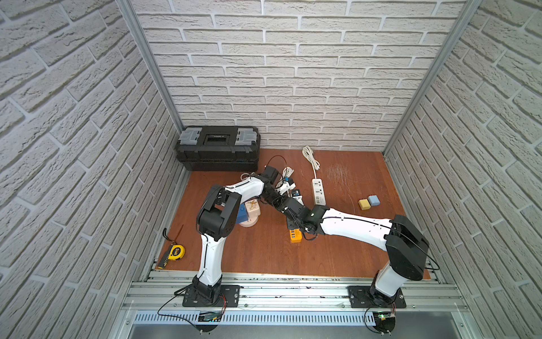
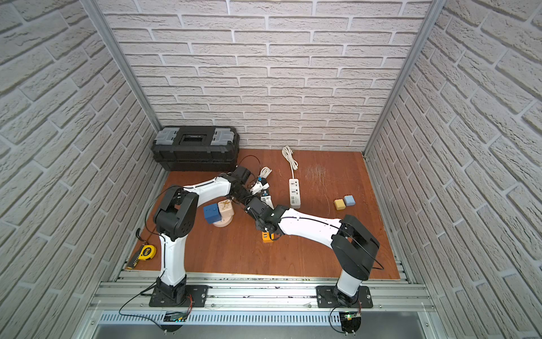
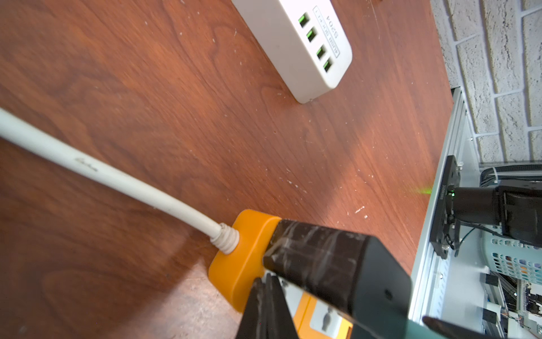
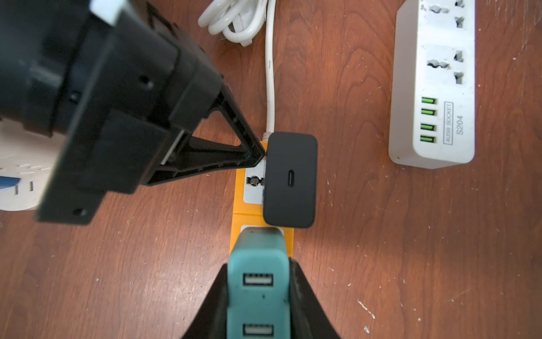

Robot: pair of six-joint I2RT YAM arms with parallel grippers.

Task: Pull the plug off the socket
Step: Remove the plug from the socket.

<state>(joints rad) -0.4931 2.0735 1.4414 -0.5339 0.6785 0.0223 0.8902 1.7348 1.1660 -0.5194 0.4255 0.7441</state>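
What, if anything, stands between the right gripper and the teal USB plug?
Nothing visible: the right gripper is closed on the teal two-port USB plug on the orange plastic power strip. The black rectangular charger occupies the neighbouring socket, beside it, not between. The shut left gripper touches the strip by that charger.
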